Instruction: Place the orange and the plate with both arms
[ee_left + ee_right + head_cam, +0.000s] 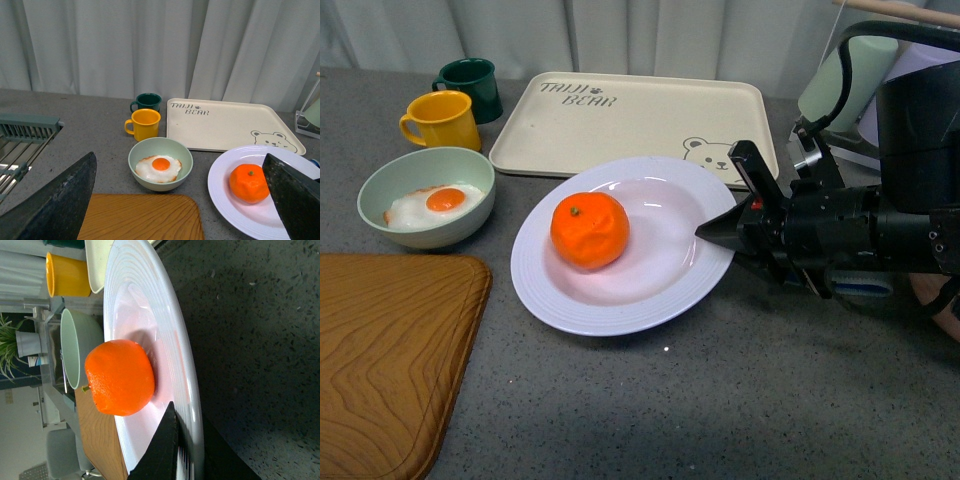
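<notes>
The orange (590, 230) rests inside the white plate (620, 318), left of its middle, on the grey counter. My right gripper (715, 232) comes in from the right and is shut on the plate's right rim, one finger above the rim and one below. In the right wrist view the orange (120, 385) lies just beyond the gripper (190, 440) on the plate (150, 305). My left gripper (180, 156) is open and holds nothing; its wrist view shows the orange (249, 182) on the plate (220, 190) by one finger (295, 200). The left arm is out of the front view.
A beige bear tray (630, 115) lies just behind the plate. A pale green bowl (425, 195) with a fried egg, a yellow mug (442, 120) and a dark green mug (470, 85) stand at the left. A wooden board (390, 350) fills the near left.
</notes>
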Tool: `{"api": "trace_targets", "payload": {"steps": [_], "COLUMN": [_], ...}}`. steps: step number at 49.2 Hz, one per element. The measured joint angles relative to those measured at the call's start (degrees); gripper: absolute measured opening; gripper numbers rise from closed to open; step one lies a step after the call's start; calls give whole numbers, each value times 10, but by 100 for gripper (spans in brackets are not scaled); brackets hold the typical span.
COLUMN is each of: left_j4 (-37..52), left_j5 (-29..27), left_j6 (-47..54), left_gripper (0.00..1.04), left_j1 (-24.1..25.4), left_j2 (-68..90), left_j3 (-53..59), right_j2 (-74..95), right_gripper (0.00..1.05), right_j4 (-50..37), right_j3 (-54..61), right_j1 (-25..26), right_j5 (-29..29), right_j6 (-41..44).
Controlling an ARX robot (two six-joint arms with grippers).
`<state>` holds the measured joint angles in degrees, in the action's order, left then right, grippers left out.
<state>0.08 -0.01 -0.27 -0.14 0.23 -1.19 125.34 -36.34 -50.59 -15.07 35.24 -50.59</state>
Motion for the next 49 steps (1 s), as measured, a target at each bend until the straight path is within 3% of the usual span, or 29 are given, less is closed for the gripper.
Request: {"api": "trace_targets", "payload": {"steps": [32,49], "left_j4": [0,0], "left_j5": [0,0], "left_j6": [0,0], "left_gripper": [98,98], "left_j1": [0,0], "left_j2": [0,0], "left_j3": [0,0], "right_j2": [108,205], "right_gripper": [3,3], "right_j4": [87,211], "right_j3": [-254,-462], "right_j1": [23,26], "right_j5": [8,-18], "right_j6": [-52,-64]}}
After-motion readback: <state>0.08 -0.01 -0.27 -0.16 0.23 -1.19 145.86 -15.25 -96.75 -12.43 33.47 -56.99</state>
